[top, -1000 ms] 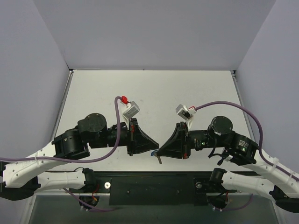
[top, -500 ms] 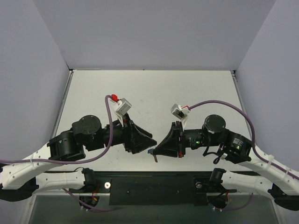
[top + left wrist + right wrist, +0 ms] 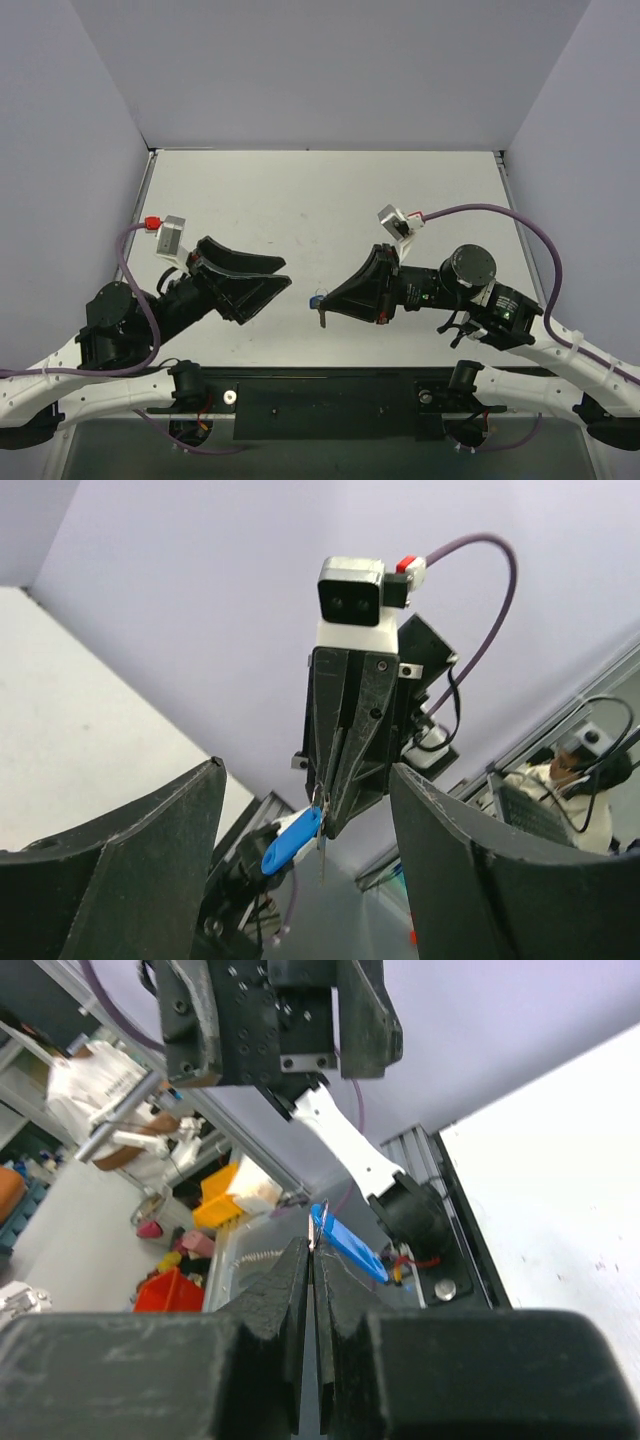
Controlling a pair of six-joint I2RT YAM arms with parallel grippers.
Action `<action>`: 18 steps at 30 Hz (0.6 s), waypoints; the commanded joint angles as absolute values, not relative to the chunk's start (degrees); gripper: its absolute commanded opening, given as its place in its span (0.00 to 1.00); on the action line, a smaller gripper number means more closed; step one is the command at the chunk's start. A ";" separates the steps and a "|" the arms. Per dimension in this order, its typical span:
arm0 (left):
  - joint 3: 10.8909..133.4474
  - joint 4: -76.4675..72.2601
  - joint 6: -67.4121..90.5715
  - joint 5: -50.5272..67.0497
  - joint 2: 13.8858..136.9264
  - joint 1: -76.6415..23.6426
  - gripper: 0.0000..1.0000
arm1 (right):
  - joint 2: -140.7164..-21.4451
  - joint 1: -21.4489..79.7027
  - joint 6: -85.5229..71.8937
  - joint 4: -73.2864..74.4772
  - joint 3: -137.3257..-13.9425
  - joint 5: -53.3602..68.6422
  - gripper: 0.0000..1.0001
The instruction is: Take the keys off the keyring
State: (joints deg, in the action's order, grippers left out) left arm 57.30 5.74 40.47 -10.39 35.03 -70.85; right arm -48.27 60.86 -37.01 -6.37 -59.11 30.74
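My right gripper [image 3: 326,298] is shut on the thin metal ring of the keyring, high above the table's near middle. The blue tag [image 3: 316,299] sticks out at its tip, and the small silver key [image 3: 322,318] hangs below it. In the left wrist view the blue tag [image 3: 290,842] and the key [image 3: 323,855] dangle from the right gripper's closed fingertips [image 3: 330,800]. In the right wrist view the tag [image 3: 350,1250] shows just past my shut right gripper [image 3: 313,1247]. My left gripper [image 3: 283,275] stands open and empty, a short way left of the keyring.
The white table [image 3: 330,200] is enclosed by pale walls on three sides. A black mounting rail [image 3: 330,400] runs along the near edge between the arm bases. Purple cables loop over both wrists.
My left gripper has opened, let go and drawn back to the left, away from the right gripper. The right gripper stays shut on the keyring and has shifted slightly left.
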 commanded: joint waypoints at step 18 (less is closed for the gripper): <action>56.78 -4.22 43.50 -8.70 38.06 -71.10 0.47 | -49.31 62.05 -42.28 -24.79 -57.65 27.60 0.00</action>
State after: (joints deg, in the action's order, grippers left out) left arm 55.64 -2.28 42.70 -10.15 38.89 -70.85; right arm -50.30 61.60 -42.09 -19.59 -57.52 28.08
